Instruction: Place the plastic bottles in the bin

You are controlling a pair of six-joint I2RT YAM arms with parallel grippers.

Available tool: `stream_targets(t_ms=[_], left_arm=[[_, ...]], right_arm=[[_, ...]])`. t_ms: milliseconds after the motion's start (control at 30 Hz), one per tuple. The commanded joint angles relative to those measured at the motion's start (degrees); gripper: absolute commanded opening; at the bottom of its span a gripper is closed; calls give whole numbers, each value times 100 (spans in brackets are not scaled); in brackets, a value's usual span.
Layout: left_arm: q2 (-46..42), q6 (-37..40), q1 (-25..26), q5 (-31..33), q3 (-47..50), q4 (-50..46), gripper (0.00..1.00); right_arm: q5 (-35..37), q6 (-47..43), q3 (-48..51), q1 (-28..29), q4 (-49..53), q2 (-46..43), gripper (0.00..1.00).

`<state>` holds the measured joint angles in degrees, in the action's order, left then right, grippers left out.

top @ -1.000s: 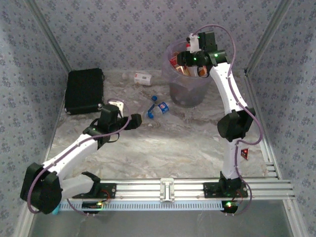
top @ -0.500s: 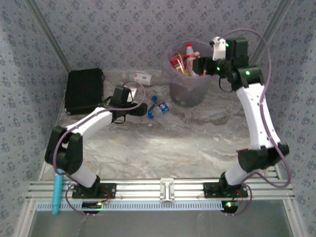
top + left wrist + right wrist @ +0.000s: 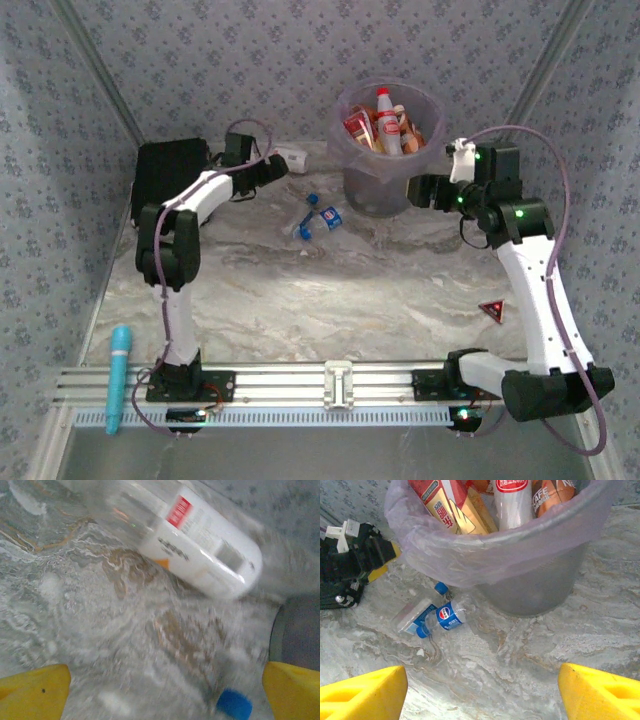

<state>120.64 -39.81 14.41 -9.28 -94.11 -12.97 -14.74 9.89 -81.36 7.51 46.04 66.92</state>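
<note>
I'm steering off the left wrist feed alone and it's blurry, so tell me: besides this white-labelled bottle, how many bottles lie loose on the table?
Observer: Two more, a clear bottle with a blue cap and a Pepsi-labelled bottle, side by side just left of the bin.
Operator: Is the right gripper in my way?
Observer: No; it is open and empty, on the bin's right side.
Operator: How full is the bin?
Observer: Several bottles stand upright in it, tops near its rim.
</note>
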Motion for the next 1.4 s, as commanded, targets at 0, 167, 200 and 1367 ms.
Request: stream_targets(t_ms=[0,167,200,1367], left_arm=[[476,-1827,-59,-251,-409,341,98],[1033,-2896,-70,-331,-836,723,98],[1123,-3078,-76,-320,-880,863,98],[2899,-5011,-88,-50,-2165,944,62]], right_arm=[[85,136,122,-39,-23,-118,81],[153,127,300,-48,20,-198,80],[180,121,319,-48,36,-202,81],[384,48,490,-288,96,-377,79]])
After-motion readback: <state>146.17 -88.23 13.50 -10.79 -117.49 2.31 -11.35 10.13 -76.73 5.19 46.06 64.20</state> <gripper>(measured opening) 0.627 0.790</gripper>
